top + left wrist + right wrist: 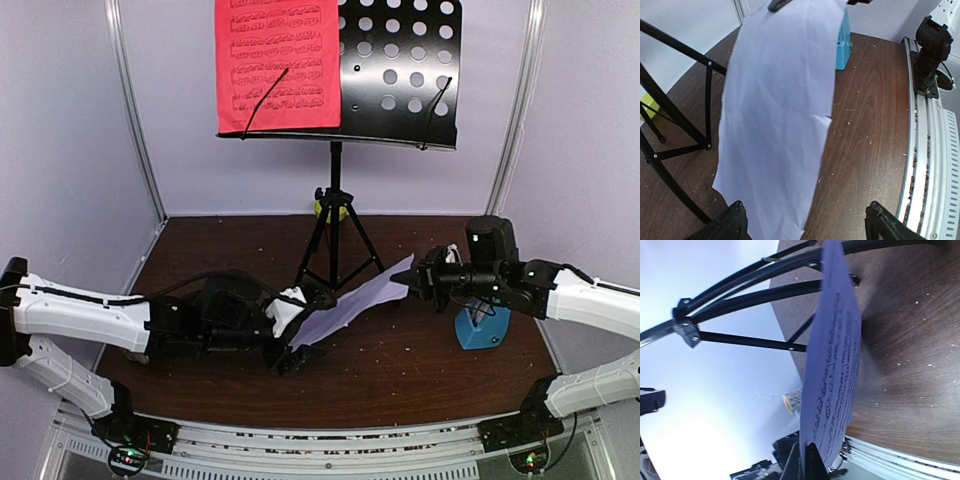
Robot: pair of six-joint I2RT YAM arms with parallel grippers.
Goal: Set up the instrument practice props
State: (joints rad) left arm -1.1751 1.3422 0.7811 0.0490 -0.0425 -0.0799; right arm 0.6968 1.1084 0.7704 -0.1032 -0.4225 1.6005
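Observation:
The black perforated music stand (400, 70) stands on its tripod (335, 245) at the back, with the red music sheet (277, 62) on the left half of its desk. The light purple music sheet (350, 305) hangs in the air between the two grippers. My right gripper (412, 275) is shut on its far end; in the right wrist view the fingertips (812, 462) pinch the sheet's (835, 375) edge. My left gripper (290, 340) is open, its fingers (735, 220) wide apart beneath the sheet's (780, 115) near end. The blue metronome (482, 328) stands under the right arm.
A small green bowl (330, 208) sits behind the tripod. A white patterned mug (290, 305) lies under the left forearm. The tripod legs (685, 120) spread just behind the sheet. The metal rail (930, 150) runs along the table's near edge.

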